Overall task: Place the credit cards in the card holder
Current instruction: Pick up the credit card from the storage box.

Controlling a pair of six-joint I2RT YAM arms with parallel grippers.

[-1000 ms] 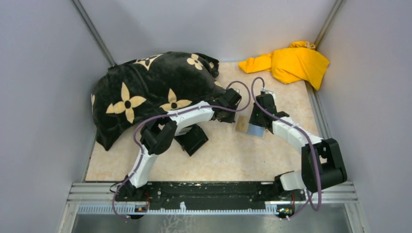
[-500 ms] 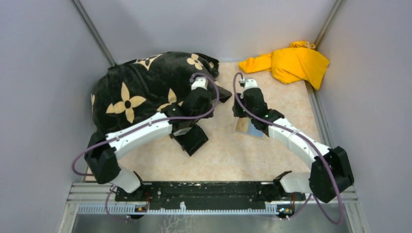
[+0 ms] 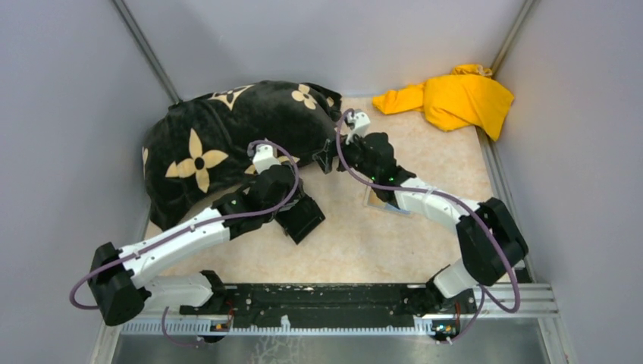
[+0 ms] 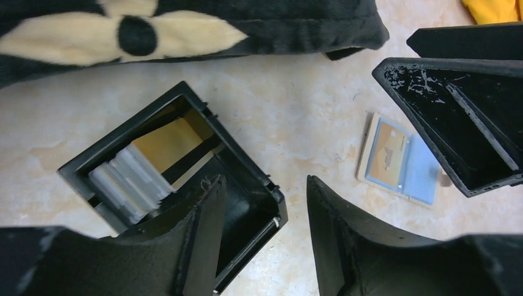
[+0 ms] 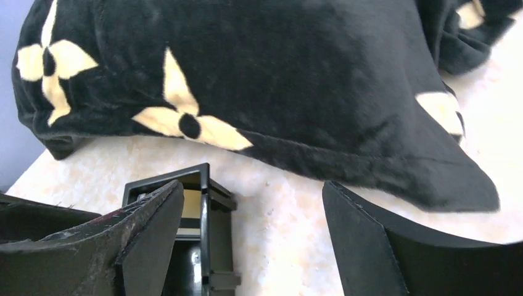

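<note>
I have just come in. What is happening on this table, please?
Two robot arms are working on putting credit cards into a card holder. The card holder lies flat on the table, with the gold-orange card and the light blue card showing on its face; whether they are fully tucked in cannot be told. Neither arm holds anything: the left gripper is open above the black box, and the right gripper is open, facing the black pillow.

Black cushion (image 3: 227, 129) with cream flowers, yellow cloth (image 3: 455, 95), gold card (image 4: 387, 154), light-blue card (image 4: 423, 174)
</note>
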